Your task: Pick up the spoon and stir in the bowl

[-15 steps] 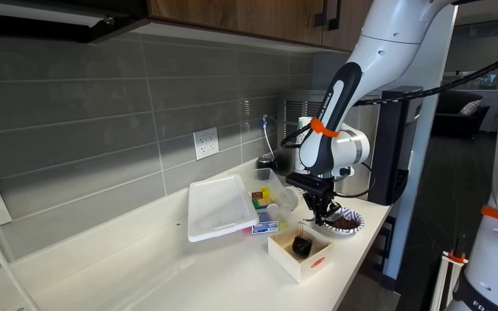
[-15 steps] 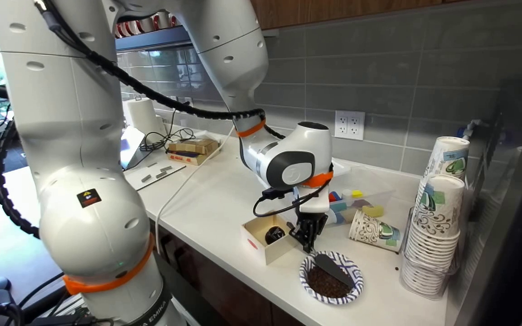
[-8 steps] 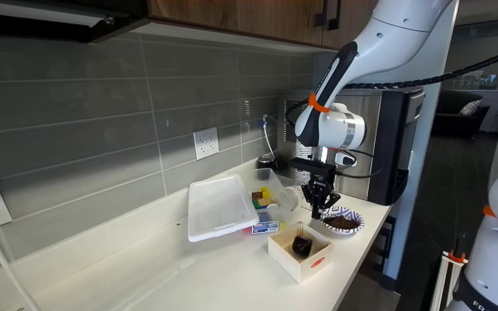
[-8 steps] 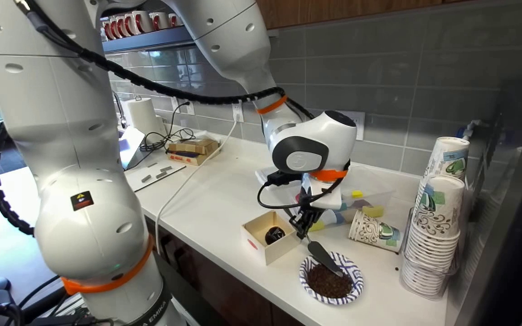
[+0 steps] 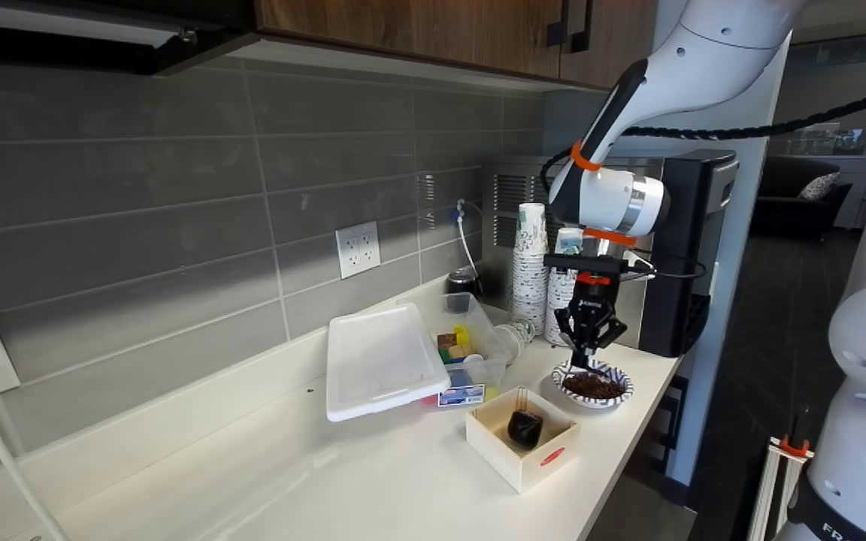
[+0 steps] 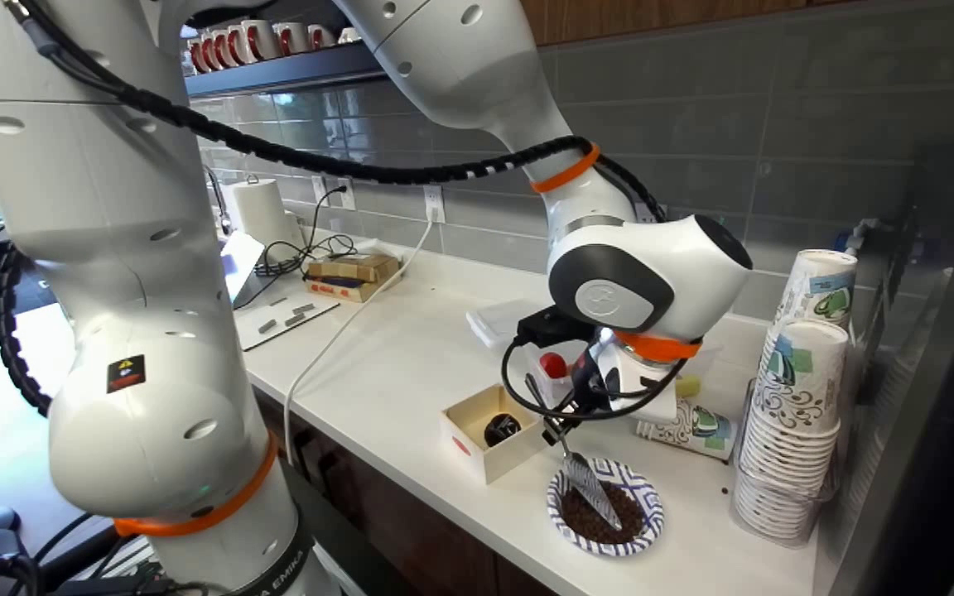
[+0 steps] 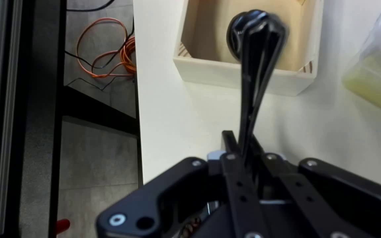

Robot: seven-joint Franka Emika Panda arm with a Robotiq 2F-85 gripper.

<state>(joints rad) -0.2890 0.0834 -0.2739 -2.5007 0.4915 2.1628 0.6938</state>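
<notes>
One bowl with a patterned rim stands at the near side of the worktop in an exterior view, brown bits inside it. Over it slants the spoon, its broad flat end down above the bits; whether the tip touches them I cannot tell. Higher up, the pincer is clamped round the spoon's handle, whose end sticks out above. In the wrist view that end is a dark blur across the box.

Two tall stacks of cups stand well to the right of the bowl in an exterior view. Near the bowl, on its left there, sits the square wooden box, holding a black thing. Behind the bowl, some nested cups lie on their side. Beyond is a clear bin of coloured pieces, a white tray at its side. Farther off come cartons, a paper roll, then mugs in a row on a shelf.
</notes>
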